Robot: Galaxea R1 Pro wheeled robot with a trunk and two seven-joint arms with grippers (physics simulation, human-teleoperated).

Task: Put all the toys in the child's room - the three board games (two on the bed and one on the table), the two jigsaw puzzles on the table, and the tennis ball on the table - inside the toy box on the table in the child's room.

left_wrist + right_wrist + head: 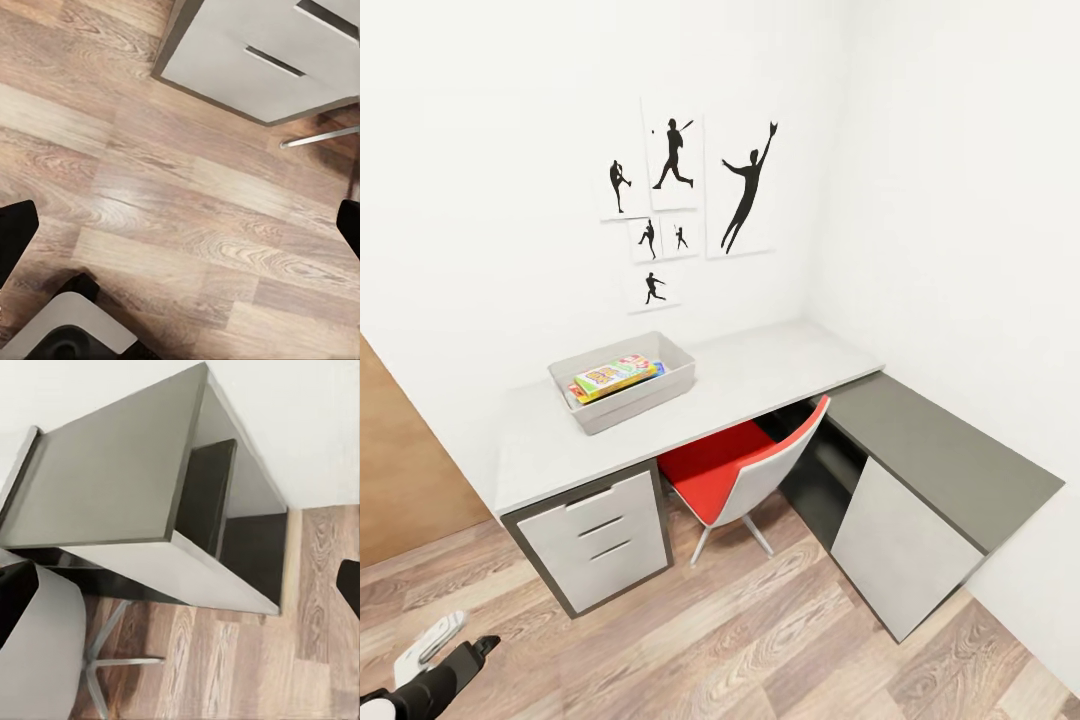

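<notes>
The light grey toy box (645, 403) stands on the light wing of the table (760, 365), near the wall. Inside it lies a yellow-orange board game (615, 378) with bright edges of other toys under and beside it; I cannot tell which ones they are. The tennis ball, the jigsaw puzzles and the bed are out of view. My left gripper (180, 229) is open over the wood floor in front of the white drawers (262, 67). My right gripper (180, 592) is open too, above the floor by the dark desk wing (112, 472). Both hold nothing.
A red and white swivel chair (735, 475) is tucked under the desk's inner corner, its back close to my right gripper (37, 660). The dark wing (940, 450) runs along the right wall. My left arm (430, 675) hangs low at the left, over plank floor.
</notes>
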